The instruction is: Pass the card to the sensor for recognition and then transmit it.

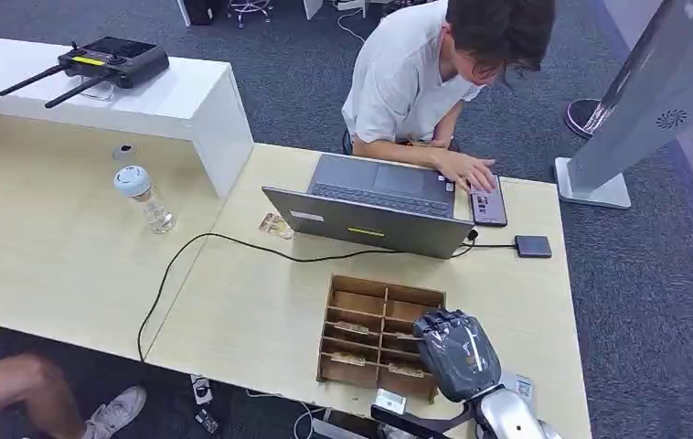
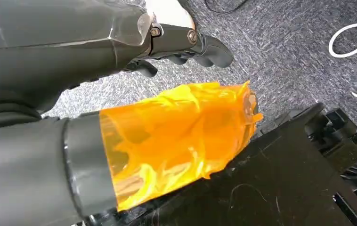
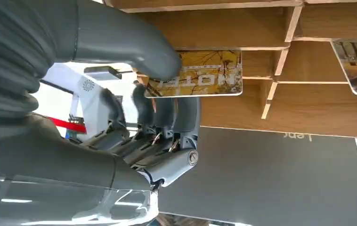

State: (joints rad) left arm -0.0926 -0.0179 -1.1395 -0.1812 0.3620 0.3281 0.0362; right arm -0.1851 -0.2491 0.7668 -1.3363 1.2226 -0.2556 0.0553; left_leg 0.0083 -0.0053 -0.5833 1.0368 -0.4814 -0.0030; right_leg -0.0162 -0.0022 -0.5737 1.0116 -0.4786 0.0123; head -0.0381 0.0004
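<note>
Wooden card rack (image 1: 381, 302) is reached into by the right hand (image 1: 453, 349) at the desk's near edge.

A yellow hotel card (image 3: 200, 75) standing in a rack slot is pinched between the thumb and fingers (image 3: 141, 106), as seen in the right wrist view. Behind the rack, an open grey laptop (image 1: 375, 197) and its black cable (image 1: 233, 242) are set across the table (image 1: 69, 265), where a person (image 1: 434, 73) is bent over a phone (image 1: 488, 203); a small black box (image 1: 533, 246) lies beside them. Left-hand fingers (image 2: 200, 47) are stretched out over grey carpet, holding nothing visible.
</note>
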